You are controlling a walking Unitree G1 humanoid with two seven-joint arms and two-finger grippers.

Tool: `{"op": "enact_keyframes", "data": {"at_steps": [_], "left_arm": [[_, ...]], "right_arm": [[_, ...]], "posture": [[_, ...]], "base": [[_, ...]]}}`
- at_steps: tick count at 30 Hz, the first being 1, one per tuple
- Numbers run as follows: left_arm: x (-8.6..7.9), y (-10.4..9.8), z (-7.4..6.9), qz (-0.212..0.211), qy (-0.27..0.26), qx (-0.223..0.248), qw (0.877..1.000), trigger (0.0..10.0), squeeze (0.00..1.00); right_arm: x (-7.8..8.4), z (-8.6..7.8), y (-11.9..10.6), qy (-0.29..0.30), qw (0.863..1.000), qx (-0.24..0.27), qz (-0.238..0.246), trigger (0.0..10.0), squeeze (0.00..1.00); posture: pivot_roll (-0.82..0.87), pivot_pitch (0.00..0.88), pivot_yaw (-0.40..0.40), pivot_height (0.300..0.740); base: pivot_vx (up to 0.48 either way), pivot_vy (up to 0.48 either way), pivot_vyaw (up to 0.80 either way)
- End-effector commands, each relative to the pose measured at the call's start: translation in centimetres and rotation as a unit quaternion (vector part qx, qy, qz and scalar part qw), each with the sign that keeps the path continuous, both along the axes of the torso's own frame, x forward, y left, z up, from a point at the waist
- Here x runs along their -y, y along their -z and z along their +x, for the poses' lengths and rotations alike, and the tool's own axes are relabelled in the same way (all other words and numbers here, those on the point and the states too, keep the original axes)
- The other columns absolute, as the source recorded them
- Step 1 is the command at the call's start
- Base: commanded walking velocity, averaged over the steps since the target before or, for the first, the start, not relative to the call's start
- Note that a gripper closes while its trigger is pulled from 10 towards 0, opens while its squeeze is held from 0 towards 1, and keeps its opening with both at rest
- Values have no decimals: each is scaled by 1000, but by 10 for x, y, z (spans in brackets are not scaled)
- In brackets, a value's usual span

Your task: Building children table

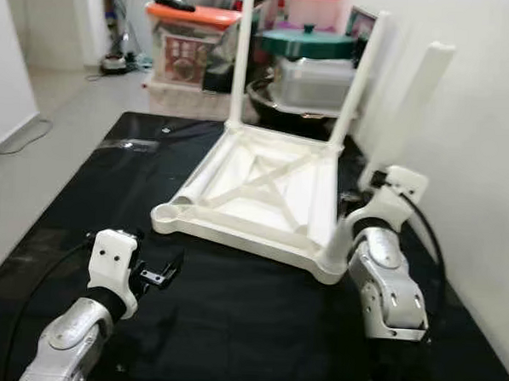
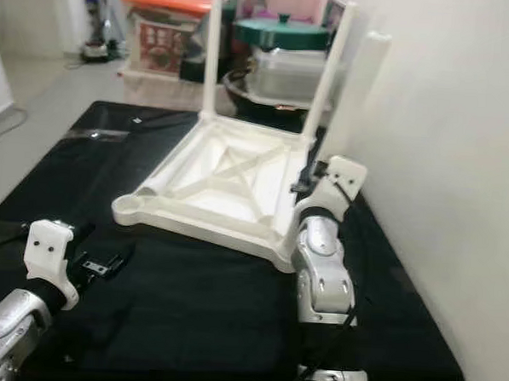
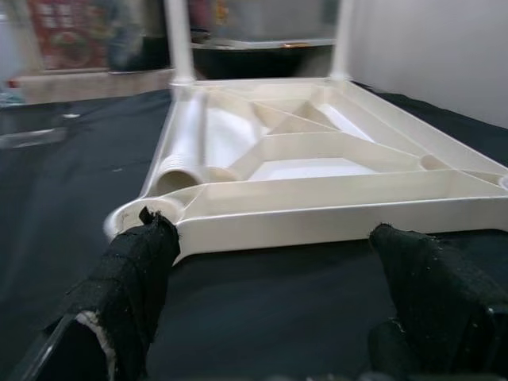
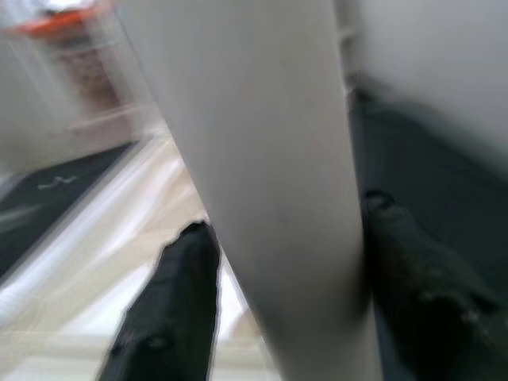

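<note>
Black mat (image 1: 256,327), right hand (image 4: 278,294) clamped on table leg (image 1: 408,109), left hand (image 3: 278,278) apart before upturned tabletop (image 1: 254,195)

Cream-white table (image 1: 263,191) — black mat (image 1: 230,326) — orange lid (image 1: 194,15).

A black cloth (image 1: 230,326) covers the bench. Beyond its far edge stand a clear storage box with an orange lid (image 1: 192,35), a lidded green pot (image 1: 309,41) atop a translucent container (image 1: 316,81), and a dark bowl (image 1: 272,102). A white wall (image 1: 488,126) runs alongside.

I see a black mat (image 1: 256,327) on the bench carrying the upturned white tabletop (image 1: 263,191) (two legs fitted).
</note>
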State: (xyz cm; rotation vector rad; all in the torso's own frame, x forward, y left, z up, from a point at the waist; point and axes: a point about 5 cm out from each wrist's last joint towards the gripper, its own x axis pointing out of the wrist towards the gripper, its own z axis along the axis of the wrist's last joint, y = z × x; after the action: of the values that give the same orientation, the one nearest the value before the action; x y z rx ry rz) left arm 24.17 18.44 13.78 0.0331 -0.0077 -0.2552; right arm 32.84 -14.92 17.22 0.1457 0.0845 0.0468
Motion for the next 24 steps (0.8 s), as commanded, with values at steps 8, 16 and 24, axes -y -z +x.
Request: {"op": "enact_keyframes", "data": {"at_steps": [8, 16, 24], "left_arm": [[5, 2, 3, -5, 12, -5, 1000, 10000, 0], [1, 1, 1, -3, -3, 0, 1000, 10000, 0], [2, 2, 2, -1, 4, -4, 1000, 10000, 0]], "right_arm": [[-57, -5, -47, -465, 880, 94, -7, 10000, 0], [-85, 3, 1, -428, 904, 13, -1, 9765, 0], [-28, 32, 42, 14, 994, -106, 31, 0, 0]], "posture": [[80, 0, -76, 740], [102, 0, -87, 740], [74, 0, -62, 740]], "base": [[0, 0, 0], [0, 0, 0], [0, 0, 0]]}}
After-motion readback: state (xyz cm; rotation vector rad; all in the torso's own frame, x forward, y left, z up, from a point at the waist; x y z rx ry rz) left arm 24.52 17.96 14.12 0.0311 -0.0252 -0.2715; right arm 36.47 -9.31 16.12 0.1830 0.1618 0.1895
